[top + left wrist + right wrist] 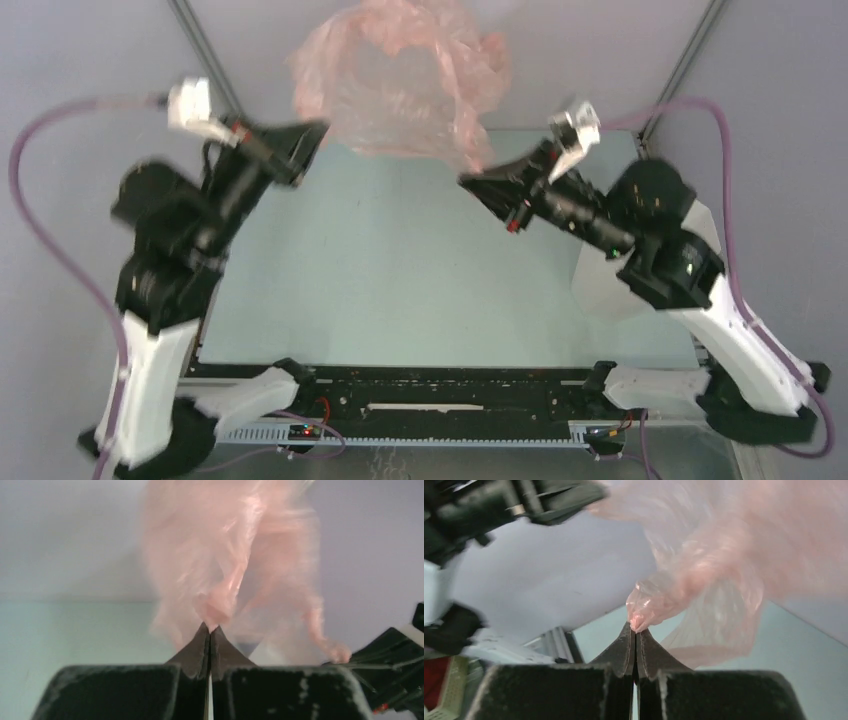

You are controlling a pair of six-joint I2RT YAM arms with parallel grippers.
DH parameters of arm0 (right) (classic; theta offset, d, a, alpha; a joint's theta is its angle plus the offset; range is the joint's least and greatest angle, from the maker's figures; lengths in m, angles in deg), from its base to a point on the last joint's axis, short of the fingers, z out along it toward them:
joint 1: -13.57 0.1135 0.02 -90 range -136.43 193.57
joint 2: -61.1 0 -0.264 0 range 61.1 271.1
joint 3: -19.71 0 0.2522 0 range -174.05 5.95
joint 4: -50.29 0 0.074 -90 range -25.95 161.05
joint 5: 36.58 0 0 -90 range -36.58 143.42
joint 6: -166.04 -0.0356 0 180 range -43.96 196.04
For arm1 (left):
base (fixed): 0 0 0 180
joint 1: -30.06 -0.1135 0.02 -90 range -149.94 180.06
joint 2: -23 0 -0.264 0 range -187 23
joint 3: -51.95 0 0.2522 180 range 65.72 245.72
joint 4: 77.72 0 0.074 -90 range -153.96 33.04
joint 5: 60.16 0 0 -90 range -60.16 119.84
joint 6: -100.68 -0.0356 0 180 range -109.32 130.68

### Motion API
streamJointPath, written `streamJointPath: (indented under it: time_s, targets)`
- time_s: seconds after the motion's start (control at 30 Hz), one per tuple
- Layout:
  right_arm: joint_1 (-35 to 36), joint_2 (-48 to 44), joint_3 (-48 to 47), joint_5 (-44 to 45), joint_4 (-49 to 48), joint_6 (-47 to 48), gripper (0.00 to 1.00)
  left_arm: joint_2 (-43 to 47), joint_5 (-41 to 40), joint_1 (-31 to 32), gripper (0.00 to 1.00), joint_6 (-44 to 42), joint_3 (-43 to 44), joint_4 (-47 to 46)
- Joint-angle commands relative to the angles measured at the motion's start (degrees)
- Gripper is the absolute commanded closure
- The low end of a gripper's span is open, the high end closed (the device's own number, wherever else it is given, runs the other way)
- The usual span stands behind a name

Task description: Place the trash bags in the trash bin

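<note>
Looking at one thin pale-pink trash bag (400, 85) strung up in the air over the far end of the surface (400, 290), well clear of it and ballooning out between the two arms. Pinched at both ends: clenched tight on the left arm (170, 230) side, jaws nipping a twisted nub of film right at the tips. Same story on the right arm (660, 250) side, jaws clamped on a scrunched pink knot, likely a handle loop but hard to say for sure. Bit blurry all round, so no fine detail on the film. Handling-wise, judging by looks: feather-light, totally floppy, slippery and wrinkly, no shape of its own, prone to catching air and puffing out rather than dropping neatly. Not fragile exactly, but probably easy to stretch or tear if yanked in opposite directions. Best grabbed just like this, by the bunched handles or a gathered bit of rim, never by a single flat layer. As for the trash bin: can't spot it for certain. Maybe that pale angular patch (598, 285) tucked under the right arm near the right edge, but too hidden to call. Nothing stuffed in yet by the look of it. Would guess at needing to lower the bulk over the opening and feed it in bit by bit, being so keen to spring back out.
</note>
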Motion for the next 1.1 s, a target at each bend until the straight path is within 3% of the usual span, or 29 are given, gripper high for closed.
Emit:
streamJointPath:
  time_s: [0.0,0.07,0.13,0.23,0.3,0.37,0.43,0.53,0.6,0.63,0.7,0.77,0.87,0.9,0.97,1.03,1.07]
  targets:
    - [-2.85,-3.81,32.06,8.07,-5.22,-0.50,1.00,9.19,-5.77,-7.51,1.00,7.99,-41.80,7.37]
    - [-4.86,0.74,38.74,-0.43,4.04,-8.54,1.00,7.54,9.83,-12.06,1.00,9.25,-59.63,7.29]
    - [-4.89,6.82,41.54,-9.37,11.77,-13.97,1.00,12.87,8.22,-8.09,1.00,10.40,-70.54,6.15]
    - [-1.83,7.89,41.11,-9.15,13.99,-13.33,1.00,25.74,2.01,-5.18,1.00,11.65,-72.03,6.02]
    - [-3.91,6.46,37.83,-7.72,11.57,-12.26,1.00,26.67,-2.20,-6.79,1.00,10.73,-66.20,6.42]
    - [-9.09,7.57,30.69,-9.21,10.72,-12.82,1.00,17.88,1.90,-10.69,1.00,8.15,-55.67,5.09]
    - [-15.40,11.77,17.71,-13.20,13.98,-14.53,1.00,6.87,7.19,-12.97,1.00,5.24,-38.65,6.31]
    - [-20.30,21.79,-16.23,-17.50,26.01,-14.44,1.00,-6.62,9.56,-12.92,1.00,3.14,-3.76,12.48]
    - [-18.84,25.55,-37.01,-15.75,30.20,-11.83,1.00,-12.43,9.54,-11.58,1.00,3.47,18.11,13.31]
    - [-17.20,25.72,-43.03,-13.85,30.03,-9.54,1.00,-14.25,8.41,-10.08,1.00,2.86,26.28,13.07]
    - [-11.80,20.92,-40.95,-7.93,24.44,-3.04,1.00,-13.76,4.28,-6.04,1.00,-0.37,31.93,11.05]
    - [-6.74,10.61,-20.23,-1.11,11.59,2.59,1.00,-7.35,0.15,-3.44,1.00,-3.66,18.72,7.08]
    - [-6.64,-3.67,15.44,5.76,-7.43,-1.72,1.00,3.35,-12.26,-3.79,1.00,0.51,-13.75,6.99]
    - [-8.34,-5.48,24.02,5.19,-8.33,-5.21,1.00,5.10,-12.63,-4.80,1.00,4.25,-23.49,9.57]
    - [-13.21,-3.80,33.86,-3.28,-1.94,-12.96,1.00,6.07,-5.37,-8.12,1.00,8.02,-42.19,12.66]
    - [-15.67,1.75,38.27,-13.70,7.69,-14.61,1.00,7.45,3.33,-7.95,1.00,10.59,-58.77,10.85]
    - [-14.60,4.16,39.33,-14.35,12.32,-14.17,1.00,10.01,5.12,-6.55,1.00,12.65,-64.77,8.83]
